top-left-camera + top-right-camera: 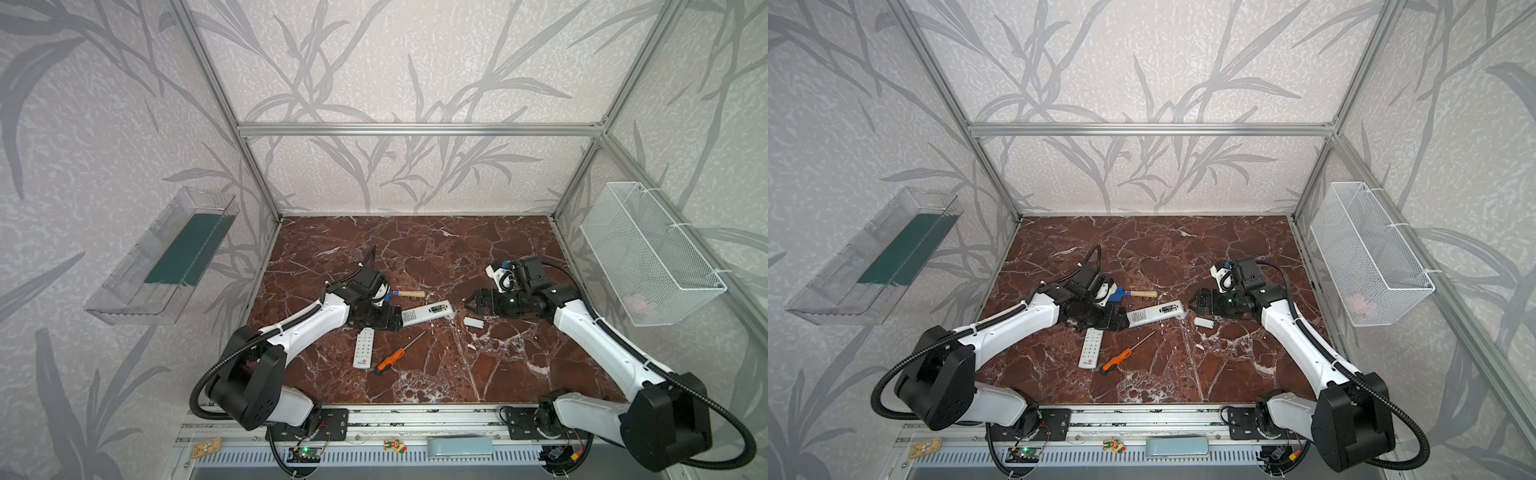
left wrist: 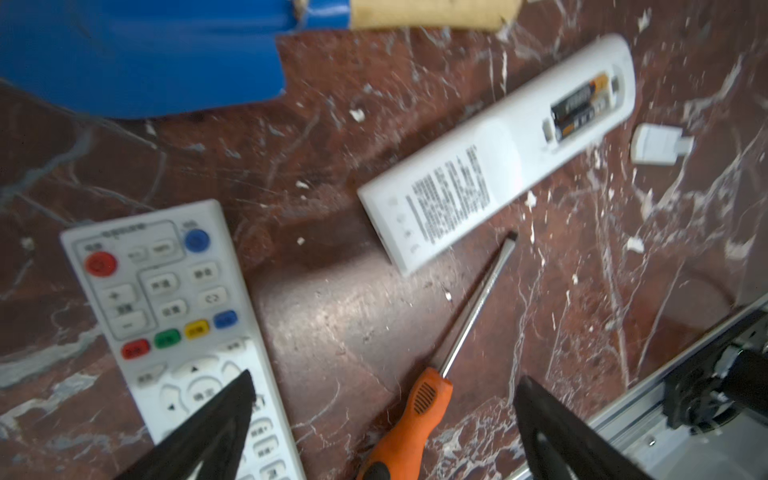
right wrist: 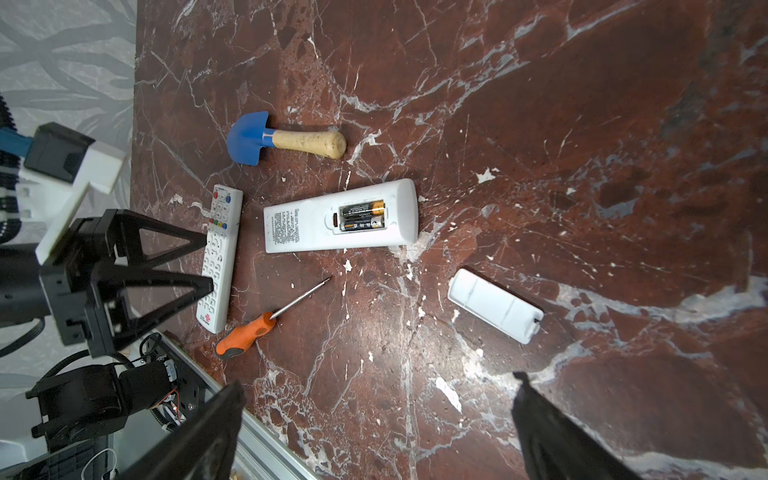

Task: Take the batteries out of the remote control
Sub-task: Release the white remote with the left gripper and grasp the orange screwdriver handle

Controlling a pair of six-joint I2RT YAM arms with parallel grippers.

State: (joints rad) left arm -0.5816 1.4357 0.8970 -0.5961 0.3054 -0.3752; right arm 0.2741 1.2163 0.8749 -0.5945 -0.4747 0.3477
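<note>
1. Black batteries point(image 3: 362, 216), two of them with coppery ends, sit side by side in the open bay on the back of the white remote control point(image 3: 299, 232). It lies face down around the middle of the marble tabletop point(image 3: 540, 104).
2. So the lid part looks done. The white cover point(image 3: 494, 305) is off and lying by itself near the remote's battery end, not touching it.
3. The right claw point(image 3: 378, 381) is spread wide with nothing in it. In both top views it hangs just beside that battery end, clear of the remote.
4. The left claw point(image 2: 382, 378) is also wide open and empty. It's over by the remote's plain end, above the second remote point(image 3: 226, 249) and the orange screwdriver point(image 3: 245, 334), gripping neither.
5. My read is that we're right at the "get the first cell out" step. Neither battery is out yet.
6. Next move looks fiddly, tbh. The orange screwdriver looks like the tool to get into a narrow bay and pry a cell out by its end, so the left claw probably wants to grab it first. The other claw should pin the remote body, or it'll likely skate on that slick marble.
7. A blue toy shovel point(image 3: 251, 139) lies beyond the remote, out of the way.
</note>
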